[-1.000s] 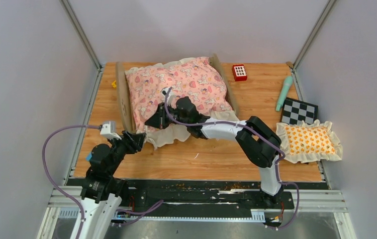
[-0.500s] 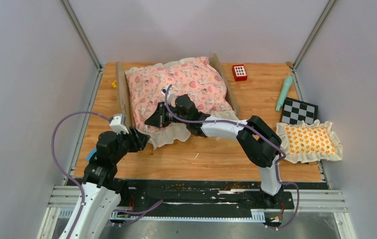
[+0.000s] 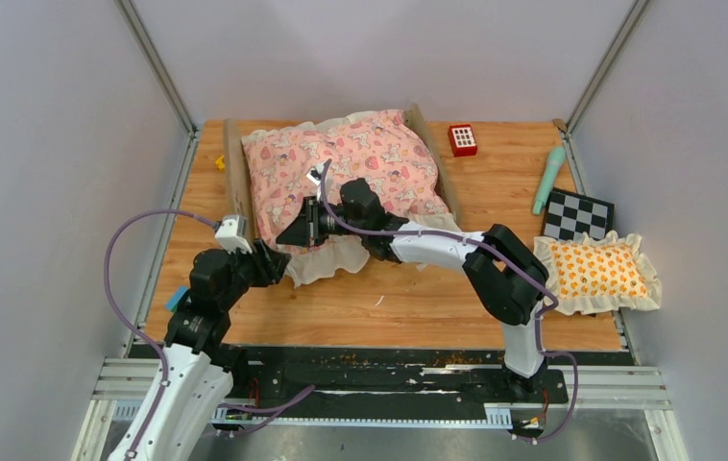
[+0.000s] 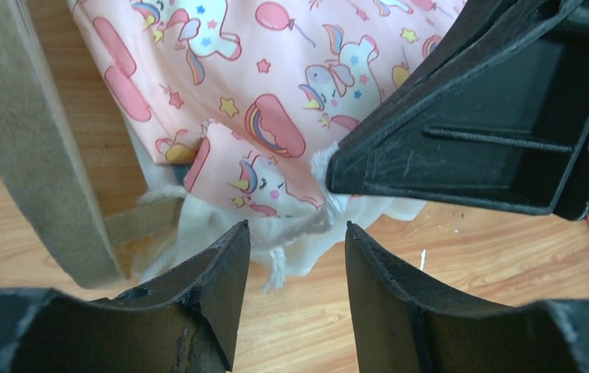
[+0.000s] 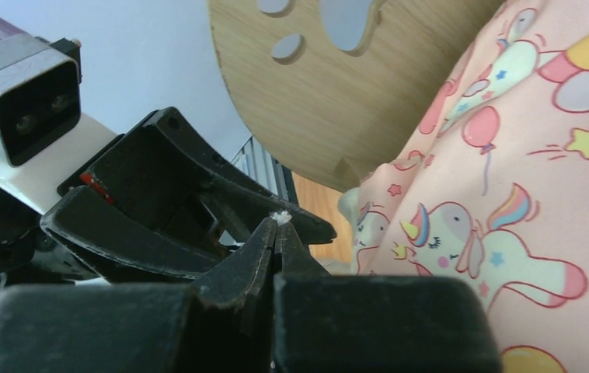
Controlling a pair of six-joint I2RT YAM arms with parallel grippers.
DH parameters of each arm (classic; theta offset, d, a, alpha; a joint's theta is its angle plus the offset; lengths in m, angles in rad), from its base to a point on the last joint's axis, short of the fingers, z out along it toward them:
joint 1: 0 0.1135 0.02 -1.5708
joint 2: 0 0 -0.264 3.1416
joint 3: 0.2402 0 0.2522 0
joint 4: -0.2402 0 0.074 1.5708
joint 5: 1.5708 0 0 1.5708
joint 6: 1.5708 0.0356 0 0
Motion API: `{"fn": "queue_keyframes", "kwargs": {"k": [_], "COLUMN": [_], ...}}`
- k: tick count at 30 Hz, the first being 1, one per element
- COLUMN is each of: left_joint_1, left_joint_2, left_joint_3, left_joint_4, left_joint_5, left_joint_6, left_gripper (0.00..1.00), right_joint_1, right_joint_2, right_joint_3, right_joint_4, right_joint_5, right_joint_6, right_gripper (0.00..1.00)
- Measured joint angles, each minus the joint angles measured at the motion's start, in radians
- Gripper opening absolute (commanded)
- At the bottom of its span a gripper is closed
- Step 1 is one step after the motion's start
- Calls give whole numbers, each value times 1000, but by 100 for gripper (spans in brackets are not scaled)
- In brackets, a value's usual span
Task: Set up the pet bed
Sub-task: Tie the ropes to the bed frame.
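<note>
Table [image 3: 418,298]: wood top, both arms reach in from the near edge.

Pet bed [image 3: 236,187] sits slightly left of centre, headboard to the left. The pink unicorn quilt [image 3: 360,158] covers everything inside the frame, so only the 2 end boards show. The near ruffle spills off the bed onto the table.

Right arm stretches across to the quilt's near-left corner. Right gripper [image 5: 280,221] jaws are fully closed with a white tuft of ruffle nipped at the tips. In the left wrist view its tip meets the ruffle edge; how much fabric it has, can't tell.

Left gripper [image 4: 295,241] is low at the same corner, jaws about half apart with nothing between them. The ruffle is just past its fingertips, touching or not unclear.

Headboard [image 5: 315,93] in the right wrist view: paw cutout clipped by the top edge.

Right side, well apart from the bed: orange frilled pillow [image 3: 596,272], checkered board [image 3: 577,215] partly under it, teal stick [image 3: 547,180]. Red keypad block [image 3: 462,139] sits near the footboard. Tiny yellow bit [image 3: 220,162] left of the headboard, too small to identify.
</note>
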Motion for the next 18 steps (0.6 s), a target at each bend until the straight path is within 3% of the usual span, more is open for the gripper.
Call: {"fn": "queue_keyframes", "kwargs": {"k": [9,15,18], "left_joint_1": [0,0,0], "left_joint_2": [37,35,25], "left_joint_3": [-4,-35,-61], "left_joint_4": [96,147,179], "left_joint_5": [5,6,7], "left_joint_6": [23,29,23], "left_gripper": [47,17,2], "right_joint_1": [0,-1,-1], "right_joint_2": [0,0,0], "right_joint_3": [24,26,26], "right_joint_4": [-8,-16,-24], "right_joint_5": [-60,-73,-78], "right_joint_6": [15,26,27], "right_gripper": [0,0,13]}}
